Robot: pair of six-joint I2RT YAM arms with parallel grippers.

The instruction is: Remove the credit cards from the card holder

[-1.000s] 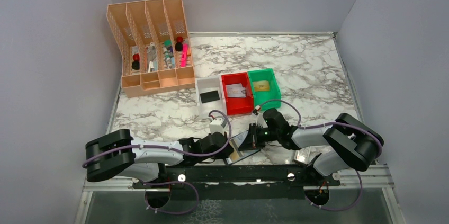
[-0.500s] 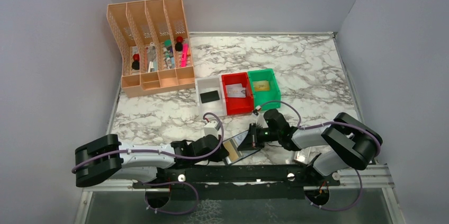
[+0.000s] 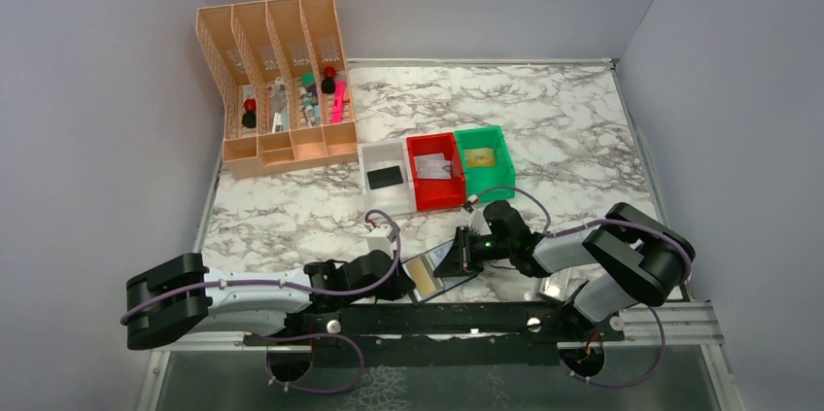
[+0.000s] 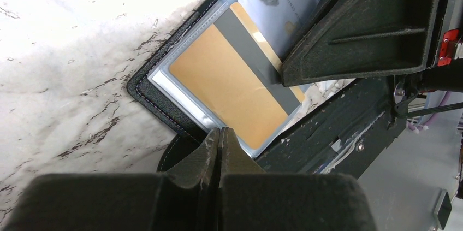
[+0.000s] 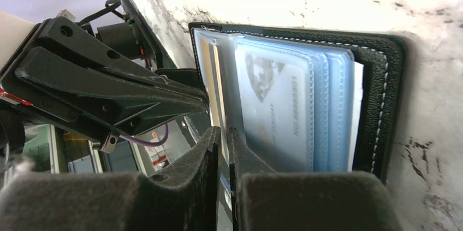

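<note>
Right gripper (image 5: 225, 132) straddles a pocket (image 5: 226, 89) of the card holder (image 5: 382, 78), jaws barely apart, grip unclear; left gripper (image 4: 220, 132) closed.
A pull could drag the pocket, not the gold card (image 4: 218, 83).

Low over the near edge, we see both arms reaching inward until their wrists almost meet. The left arm (image 3: 253, 287) lies stretched out flat, its elbow far to the left, with the left gripper (image 4: 220, 132) pressed fully together. The right arm (image 3: 573, 241) folds back at the elbow, forearm pointing left, and the right gripper (image 5: 224, 132) shows a narrow slit between its fingers.
</note>
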